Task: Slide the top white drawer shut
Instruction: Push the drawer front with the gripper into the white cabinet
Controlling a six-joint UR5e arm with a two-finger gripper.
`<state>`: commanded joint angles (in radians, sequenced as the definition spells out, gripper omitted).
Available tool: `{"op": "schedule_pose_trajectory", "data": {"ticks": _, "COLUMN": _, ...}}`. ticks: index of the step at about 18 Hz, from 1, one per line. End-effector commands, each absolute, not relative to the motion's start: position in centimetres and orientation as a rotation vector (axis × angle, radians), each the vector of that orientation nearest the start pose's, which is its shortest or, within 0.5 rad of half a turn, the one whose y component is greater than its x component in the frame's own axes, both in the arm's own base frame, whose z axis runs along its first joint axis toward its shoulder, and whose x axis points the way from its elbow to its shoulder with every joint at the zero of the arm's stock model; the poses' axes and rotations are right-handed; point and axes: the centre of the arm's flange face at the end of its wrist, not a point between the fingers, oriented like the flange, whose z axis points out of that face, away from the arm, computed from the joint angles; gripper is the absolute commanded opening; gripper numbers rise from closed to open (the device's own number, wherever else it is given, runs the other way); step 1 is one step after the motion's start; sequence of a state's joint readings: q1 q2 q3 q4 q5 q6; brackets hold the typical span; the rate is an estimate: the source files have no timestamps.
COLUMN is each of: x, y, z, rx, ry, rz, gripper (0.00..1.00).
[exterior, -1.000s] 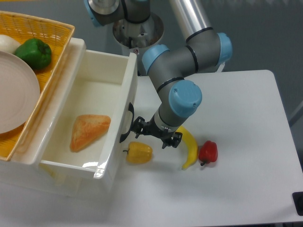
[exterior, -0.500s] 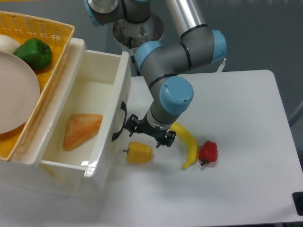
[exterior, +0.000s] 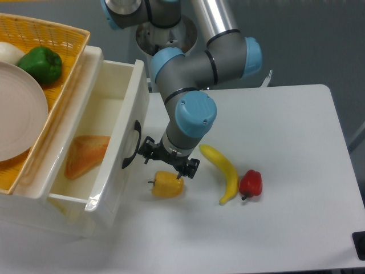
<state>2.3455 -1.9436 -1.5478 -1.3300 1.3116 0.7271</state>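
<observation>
The top white drawer (exterior: 117,142), directly left of the gripper (exterior: 166,159), sits further in than a second ago. The spread fingers press its front panel; closure is partly done.

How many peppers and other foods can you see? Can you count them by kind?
Peppers: 3 – green pepper, yellow pepper, red pepper
Bananas: 1 – banana
Bread pieces: 1 – bread in the top drawer
White round things in the basket: 1 – white ball, can't tell what it is
Total: 6
</observation>
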Motion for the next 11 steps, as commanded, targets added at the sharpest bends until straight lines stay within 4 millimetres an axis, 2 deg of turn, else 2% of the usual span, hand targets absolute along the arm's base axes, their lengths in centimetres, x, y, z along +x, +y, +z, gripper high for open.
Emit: {"op": "schedule_pose_trajectory", "data": {"ticks": 11, "x": -28.1, "y": 56.6, "z": 32.3, "rx": -3.017, "ry": 0.004, "rz": -0.392, "gripper": 1.0}}
